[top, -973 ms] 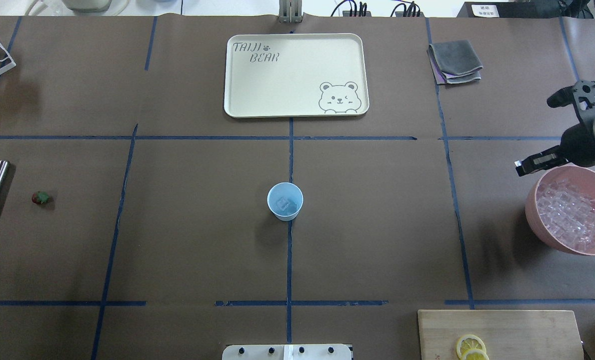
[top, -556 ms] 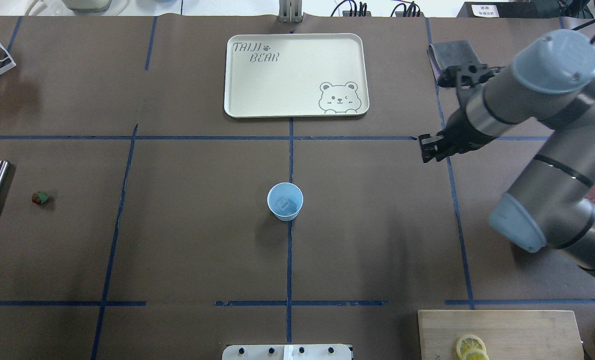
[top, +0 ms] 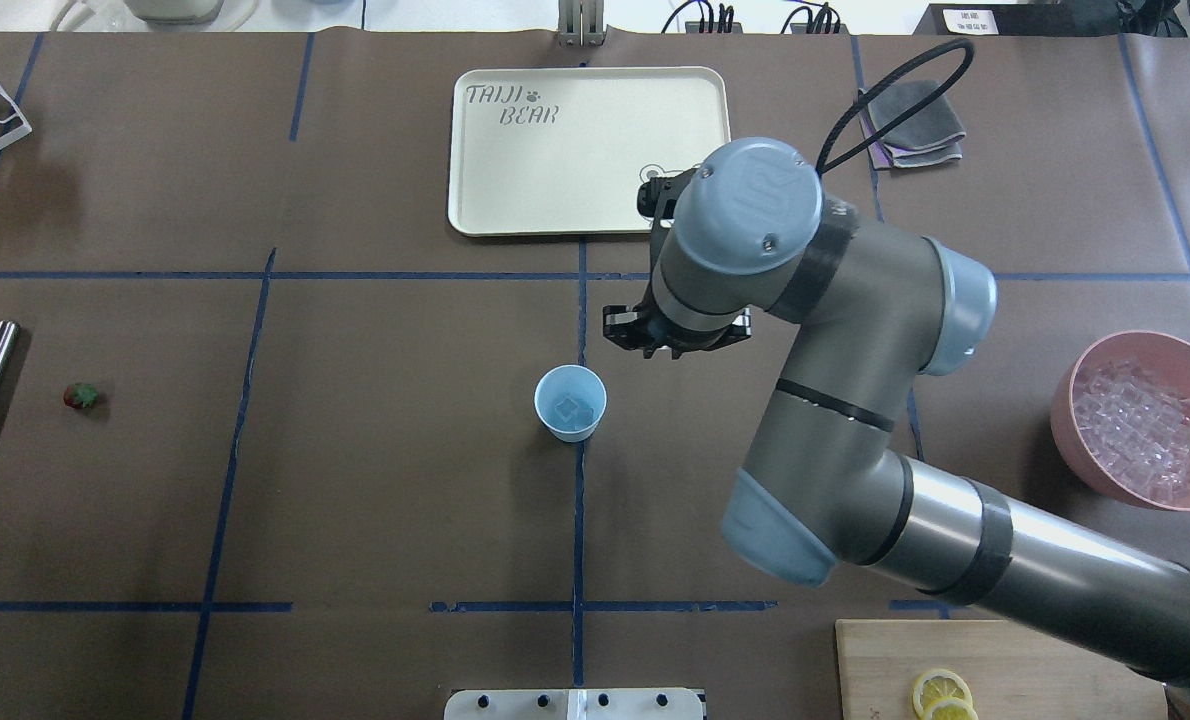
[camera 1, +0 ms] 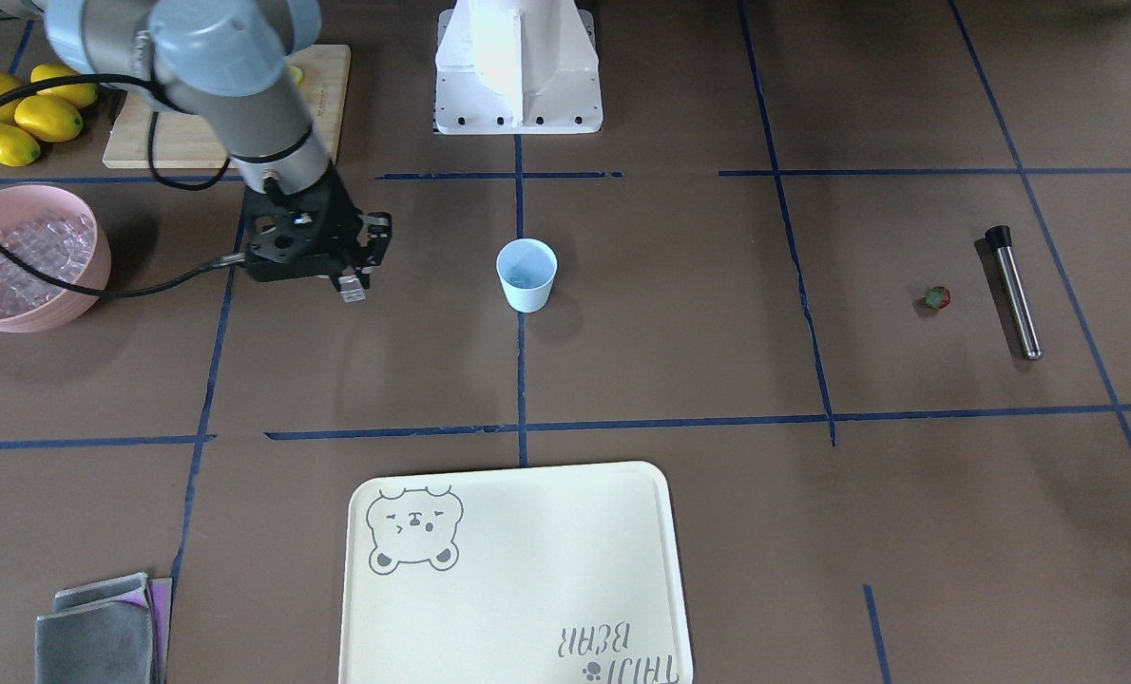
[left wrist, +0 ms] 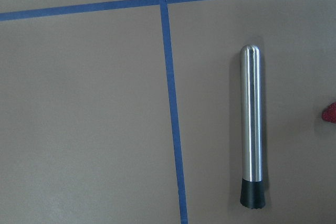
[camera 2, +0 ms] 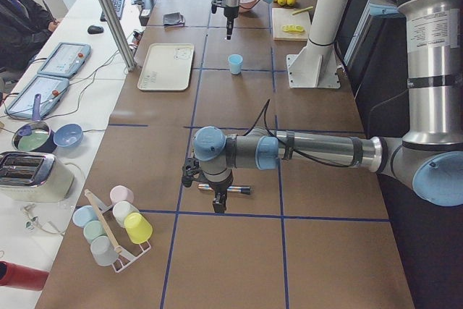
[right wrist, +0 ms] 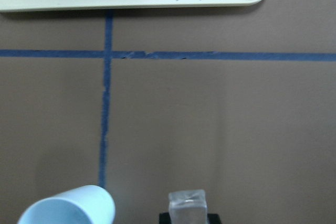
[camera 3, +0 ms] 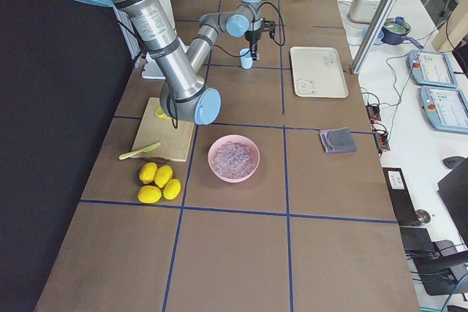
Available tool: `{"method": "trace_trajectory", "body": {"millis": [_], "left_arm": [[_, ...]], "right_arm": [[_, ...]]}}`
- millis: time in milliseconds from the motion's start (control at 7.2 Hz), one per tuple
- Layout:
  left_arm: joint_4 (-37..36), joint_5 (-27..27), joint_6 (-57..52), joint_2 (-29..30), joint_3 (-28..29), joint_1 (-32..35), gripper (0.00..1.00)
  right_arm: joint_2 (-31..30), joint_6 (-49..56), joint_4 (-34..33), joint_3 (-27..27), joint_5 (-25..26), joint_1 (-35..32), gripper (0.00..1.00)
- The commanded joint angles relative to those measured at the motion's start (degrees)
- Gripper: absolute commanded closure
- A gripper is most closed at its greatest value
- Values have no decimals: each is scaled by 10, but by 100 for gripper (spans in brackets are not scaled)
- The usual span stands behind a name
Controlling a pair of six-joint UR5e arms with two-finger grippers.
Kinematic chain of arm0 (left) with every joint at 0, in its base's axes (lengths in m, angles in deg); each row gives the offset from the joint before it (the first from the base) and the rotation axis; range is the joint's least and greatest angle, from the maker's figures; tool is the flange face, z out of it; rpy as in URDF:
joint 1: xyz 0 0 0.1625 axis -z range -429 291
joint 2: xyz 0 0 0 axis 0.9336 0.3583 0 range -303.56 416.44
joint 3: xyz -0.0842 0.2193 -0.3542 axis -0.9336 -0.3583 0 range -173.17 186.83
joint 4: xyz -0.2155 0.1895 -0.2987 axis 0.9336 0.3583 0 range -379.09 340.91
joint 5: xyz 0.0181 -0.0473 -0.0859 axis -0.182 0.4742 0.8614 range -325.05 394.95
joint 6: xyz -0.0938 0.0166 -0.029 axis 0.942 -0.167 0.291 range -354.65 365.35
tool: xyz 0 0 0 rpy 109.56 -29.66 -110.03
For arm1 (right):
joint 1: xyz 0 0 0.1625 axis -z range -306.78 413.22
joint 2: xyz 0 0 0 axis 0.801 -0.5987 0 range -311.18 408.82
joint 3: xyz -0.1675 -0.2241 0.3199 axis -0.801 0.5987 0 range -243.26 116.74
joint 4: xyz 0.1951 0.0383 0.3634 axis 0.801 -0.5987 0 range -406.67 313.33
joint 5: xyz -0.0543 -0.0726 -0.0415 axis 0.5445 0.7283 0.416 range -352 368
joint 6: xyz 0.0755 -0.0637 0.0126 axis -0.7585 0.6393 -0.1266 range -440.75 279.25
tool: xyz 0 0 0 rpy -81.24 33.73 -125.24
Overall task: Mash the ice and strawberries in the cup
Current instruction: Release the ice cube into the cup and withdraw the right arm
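Though tapered, cup (top: 570, 402) upright, mouth upward.

Clear ice (top: 568, 408) in blue cup (top: 551, 386)

the cream tray (top: 555, 170) carries the words "taiji bear" in grey outline letters at one corner, with a paw mark after "taiji". in the front-facing view they read upside down. a white label (top: 965, 20) at the far edge is too small to read.
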Motion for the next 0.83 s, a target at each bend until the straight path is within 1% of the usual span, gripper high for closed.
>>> {"method": "trace_trajectory", "body": {"millis": [0, 278, 556, 695], "left_arm": [[0, 0, 0, 0, 3, -1, 0], [0, 0, 0, 0, 2, -1, 0], [0, 0, 0, 0, 2, -1, 0], [0, 0, 0, 0, 2, -1, 0]], "right_arm": [[32, -38, -1, 26, 29, 45, 97], [35, -43, -1, 35, 38, 56, 94], [87, -78, -1, 94, 43, 57, 92], [86, -78, -1, 94, 44, 59, 90]]}}
